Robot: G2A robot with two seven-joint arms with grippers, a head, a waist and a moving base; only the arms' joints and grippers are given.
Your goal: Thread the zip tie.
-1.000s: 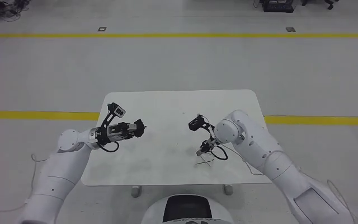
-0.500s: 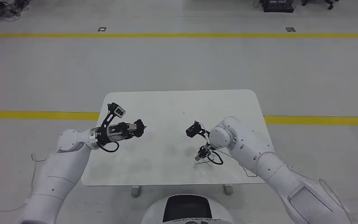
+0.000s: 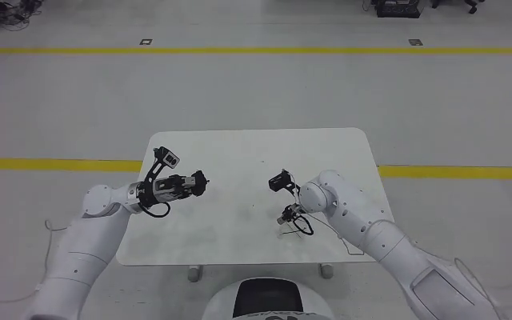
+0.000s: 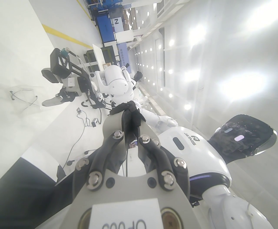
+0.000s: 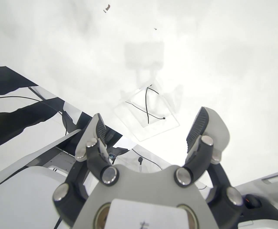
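Note:
Two thin black zip ties (image 5: pixel 147 108) lie crossed on a clear flat sheet (image 5: pixel 160 126) near the white table's (image 3: pixel 240 152) front right edge. My right gripper (image 5: pixel 152 123) hovers just above them, open, with nothing between its ribbed pads (image 5: pixel 196 124). In the top view it (image 3: pixel 286 215) stands over that spot. My left gripper (image 3: pixel 200 182) is held above the table's left half, well away from the ties, with its black-tipped fingers (image 4: pixel 130 117) shut together. From the left wrist view the zip ties (image 4: pixel 23 99) and the right gripper (image 4: pixel 58 95) show far off.
The table's front edge (image 5: pixel 71 132) runs close in front of the sheet. Bare tabletop lies between the two grippers and toward the back. A few dark specks (image 5: pixel 106 8) sit farther out on the surface.
My right arm has drawn its elbow inward and its gripper has shifted slightly left over the zip ties. The left arm has kept still.

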